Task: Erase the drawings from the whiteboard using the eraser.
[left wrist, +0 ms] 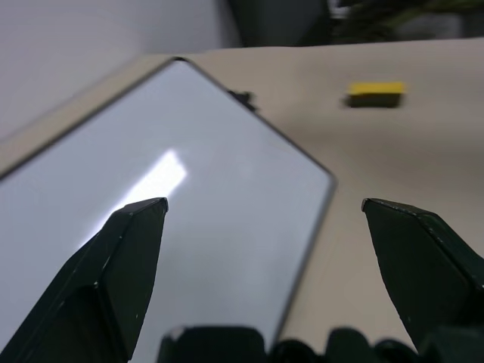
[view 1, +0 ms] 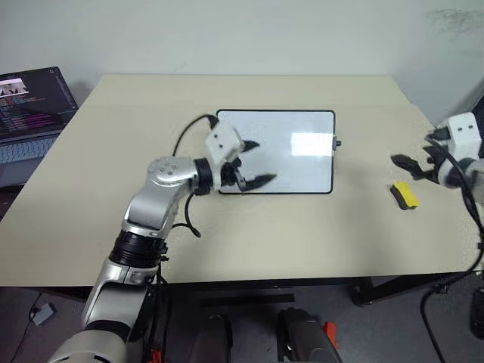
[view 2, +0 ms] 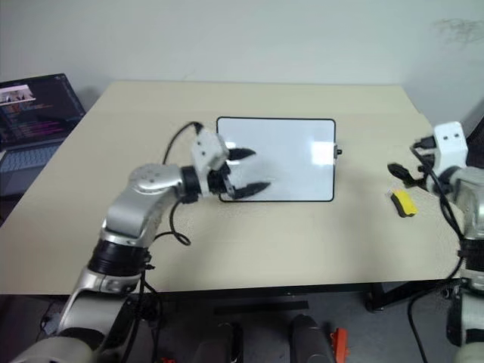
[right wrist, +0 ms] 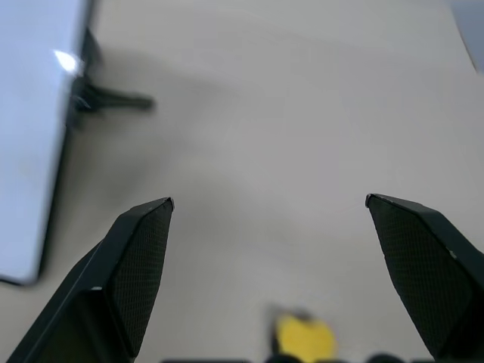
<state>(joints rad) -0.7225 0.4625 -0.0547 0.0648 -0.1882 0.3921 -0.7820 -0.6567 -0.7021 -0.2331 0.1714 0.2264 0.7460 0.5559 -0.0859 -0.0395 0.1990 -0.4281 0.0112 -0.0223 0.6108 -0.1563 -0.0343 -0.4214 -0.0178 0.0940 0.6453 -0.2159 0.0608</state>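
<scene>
The whiteboard lies flat mid-table, toward the far edge, and I see its surface clean white with only glare on it. The eraser sits on the table near the right edge, well apart from the board. My left gripper hovers over the board's near-left corner, fingers spread and empty. My right gripper hangs just above the eraser, fingers wide apart, gripping nothing.

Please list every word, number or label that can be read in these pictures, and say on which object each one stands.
None can be read.
Laptop screen: lines of coloured text, too small to read.
Whiteboard: blank white surface with glare, no numerals visible.
Eraser: no label visible.
</scene>
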